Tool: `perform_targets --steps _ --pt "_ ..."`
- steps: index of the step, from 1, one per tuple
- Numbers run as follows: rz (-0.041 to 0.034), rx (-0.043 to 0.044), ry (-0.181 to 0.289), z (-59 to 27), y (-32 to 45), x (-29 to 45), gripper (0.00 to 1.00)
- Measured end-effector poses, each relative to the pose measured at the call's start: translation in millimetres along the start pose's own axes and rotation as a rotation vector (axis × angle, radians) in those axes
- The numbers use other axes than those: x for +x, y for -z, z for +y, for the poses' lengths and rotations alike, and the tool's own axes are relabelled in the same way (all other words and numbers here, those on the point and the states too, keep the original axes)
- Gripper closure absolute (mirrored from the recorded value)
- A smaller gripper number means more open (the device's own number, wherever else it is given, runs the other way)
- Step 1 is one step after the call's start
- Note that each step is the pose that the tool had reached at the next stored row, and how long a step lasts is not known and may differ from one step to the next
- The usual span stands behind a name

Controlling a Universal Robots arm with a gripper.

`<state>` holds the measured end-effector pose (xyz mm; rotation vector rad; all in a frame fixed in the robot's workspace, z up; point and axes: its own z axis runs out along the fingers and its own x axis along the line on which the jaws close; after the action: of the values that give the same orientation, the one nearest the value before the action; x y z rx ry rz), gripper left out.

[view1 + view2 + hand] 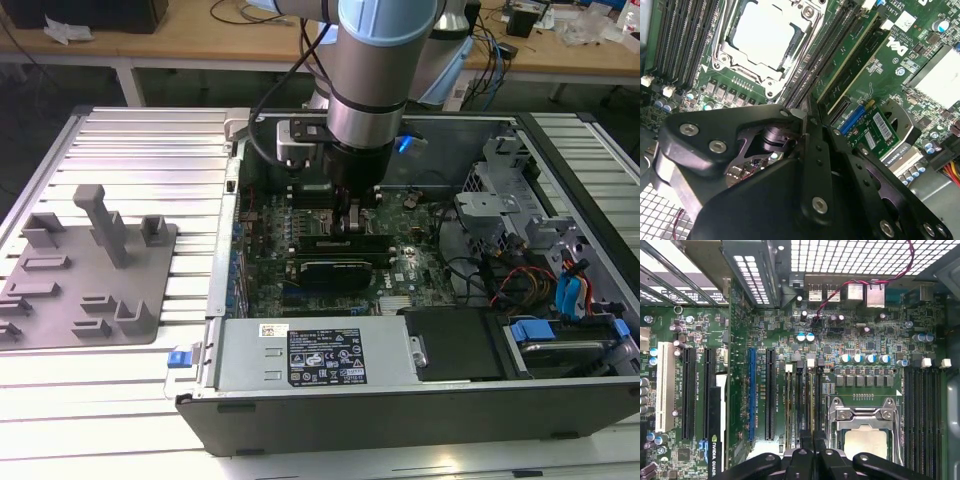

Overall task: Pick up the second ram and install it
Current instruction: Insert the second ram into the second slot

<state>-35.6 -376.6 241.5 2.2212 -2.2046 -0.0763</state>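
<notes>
In the exterior view my gripper (352,222) reaches straight down into the open computer case (400,410), over the black memory slots (335,243) beside the processor socket. The first wrist view has the two fingertips (807,452) pressed close together. The second ram (813,405) shows edge-on as a thin brownish strip that runs along one slot into the narrow gap between them. In the second wrist view the gripper (801,117) stands at about the middle of the slot rows (830,45), the ram showing as a green board with a gold edge that runs from the fingertips to the upper right.
The processor socket (865,435) lies right beside the slots. A black graphics card (335,268) sits in front of them. Drive cages and cables (510,230) crowd the exterior view's right. A grey parts fixture (90,270) rests on the ribbed table on the exterior view's left.
</notes>
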Motion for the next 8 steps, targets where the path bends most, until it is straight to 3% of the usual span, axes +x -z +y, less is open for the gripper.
perform_targets --steps 8 --pt "0.0 0.0 0.0 0.4 -0.8 0.0 0.91"
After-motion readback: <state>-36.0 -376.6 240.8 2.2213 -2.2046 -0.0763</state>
